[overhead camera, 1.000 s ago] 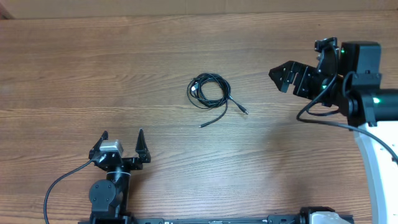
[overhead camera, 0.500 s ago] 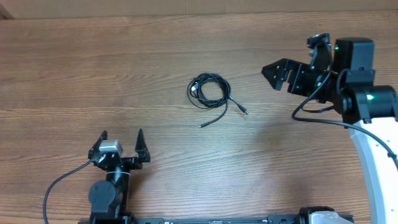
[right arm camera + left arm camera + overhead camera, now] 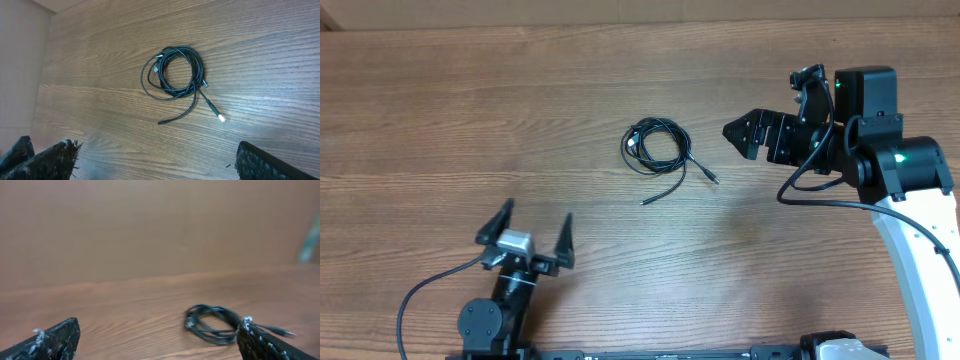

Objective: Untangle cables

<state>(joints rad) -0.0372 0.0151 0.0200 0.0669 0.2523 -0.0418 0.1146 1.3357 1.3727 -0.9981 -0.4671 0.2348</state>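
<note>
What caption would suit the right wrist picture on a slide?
Right gripper, wide open, looks down on a coiled bundle of black cables lying on the wooden table.

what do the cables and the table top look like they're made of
The cables: thin black cords, probably plastic or rubber sheathing, slightly glossy where light catches; plug tips look metallic. The table: wood or wood-look laminate, matte brown with streaky grain.

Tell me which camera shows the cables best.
The right wrist view: the cables lie near its centre, large and sharp, with the coil and two loose ends distinct. Overhead shows them whole but small. The left wrist view shows them low, blurred, at a shallow angle.
</note>
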